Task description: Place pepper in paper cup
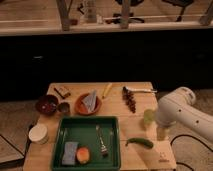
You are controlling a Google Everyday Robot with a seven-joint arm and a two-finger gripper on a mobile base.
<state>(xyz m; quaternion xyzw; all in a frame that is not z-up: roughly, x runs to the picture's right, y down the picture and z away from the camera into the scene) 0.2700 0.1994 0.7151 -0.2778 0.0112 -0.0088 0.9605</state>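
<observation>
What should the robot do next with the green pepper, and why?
Probably ease the open gripper down onto the pepper. It lies unheld on the table just beside the gripper, and the paper cup sits beyond the green tray.

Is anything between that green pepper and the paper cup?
Yes: the green tray lies between the pepper and the paper cup. The gripper hangs close beside the pepper with nothing between them.

Dark-green pepper (140, 142), green tray (90, 119), tan wooden table (134, 125); the white arm (175, 107)'s pale gripper (161, 132) hangs at its right edge.
</observation>
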